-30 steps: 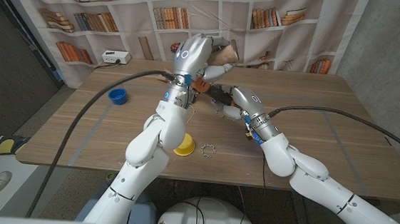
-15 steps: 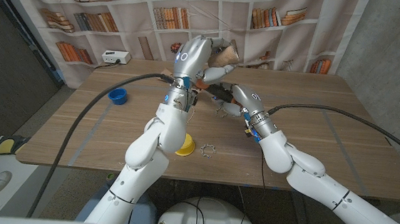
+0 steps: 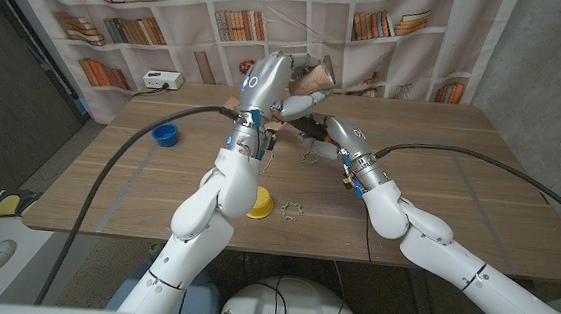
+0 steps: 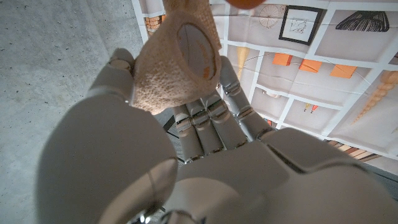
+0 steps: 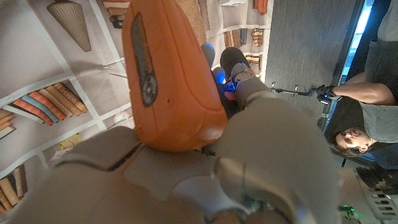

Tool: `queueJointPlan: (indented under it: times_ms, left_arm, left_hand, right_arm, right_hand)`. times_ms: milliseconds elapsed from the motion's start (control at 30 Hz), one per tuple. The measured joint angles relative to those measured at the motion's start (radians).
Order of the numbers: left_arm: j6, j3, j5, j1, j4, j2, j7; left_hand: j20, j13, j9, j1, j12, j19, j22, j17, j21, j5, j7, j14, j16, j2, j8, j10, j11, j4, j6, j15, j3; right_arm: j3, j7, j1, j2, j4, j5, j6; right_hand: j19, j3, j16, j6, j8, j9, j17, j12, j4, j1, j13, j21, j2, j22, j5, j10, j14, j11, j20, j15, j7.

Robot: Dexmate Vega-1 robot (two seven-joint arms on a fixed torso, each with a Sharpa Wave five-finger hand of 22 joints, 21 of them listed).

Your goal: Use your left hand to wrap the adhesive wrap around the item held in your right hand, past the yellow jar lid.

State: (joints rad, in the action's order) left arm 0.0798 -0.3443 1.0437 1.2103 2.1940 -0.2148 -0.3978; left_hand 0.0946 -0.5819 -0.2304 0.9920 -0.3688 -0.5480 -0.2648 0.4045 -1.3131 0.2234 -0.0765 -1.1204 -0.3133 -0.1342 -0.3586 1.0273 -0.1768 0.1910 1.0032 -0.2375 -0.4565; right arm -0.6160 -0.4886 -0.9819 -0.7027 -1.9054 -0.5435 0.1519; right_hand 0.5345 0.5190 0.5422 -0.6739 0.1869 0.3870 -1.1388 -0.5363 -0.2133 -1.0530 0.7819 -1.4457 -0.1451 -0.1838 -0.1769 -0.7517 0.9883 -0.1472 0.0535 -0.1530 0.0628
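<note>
Adhesive wrap point(image 4: 177, 65), a tan, crinkled roll with a cardboard core, sits in our left hand point(image 3: 284, 82), which we hold raised above the far middle of the wooden table point(image 3: 458, 191). In the left wrist view the roll rests against the fingers point(image 4: 205, 118), which curl up around its underside, so the hand has a firm hold on it. In the head view the roll point(image 3: 317, 77) shows as a tan shape at the top of that hand. Just beside it, our right hand point(image 3: 330, 139) reaches in from the right and meets the left hand over the table. The right wrist view shows this hand closed around an orange item point(image 5: 168, 81) with a smooth plastic body and a dark strip along one side; we cannot tell what the object is. In the head view a small patch of orange point(image 3: 276, 122) shows between the two hands. Nearer to us on the table, a yellow jar lid point(image 3: 259, 205) lies close to our left forearm, with a small white toothed ring point(image 3: 292, 211) just beside it. A blue cup point(image 3: 165, 134) stands well apart toward the left. A person point(image 5: 367, 118) appears at the edge of the right wrist view.
</note>
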Motion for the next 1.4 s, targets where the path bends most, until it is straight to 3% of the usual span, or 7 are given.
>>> queueJointPlan:
  times_ms: [1400]
  left_arm:
    - [0.026,0.006,-0.337,0.012,-0.011,-0.050,0.105]
  left_hand:
    - [0.007,-0.012,-0.001,-0.006,0.011,0.018,0.047,0.001,-0.038,-0.004,0.001,0.000,0.014,0.006,0.015,0.000,0.000,0.005,0.001,0.000,-0.005]
  right_arm:
    - [0.029,-0.003,0.052,0.031,0.071,0.053,-0.029]
  right_hand:
    - [0.000,0.000,0.000,0.000,0.001,0.000,0.000,0.000,0.000,0.000,-0.002,-0.002,0.000,0.000,0.000,-0.002,0.000,0.002,0.000,0.000,0.000]
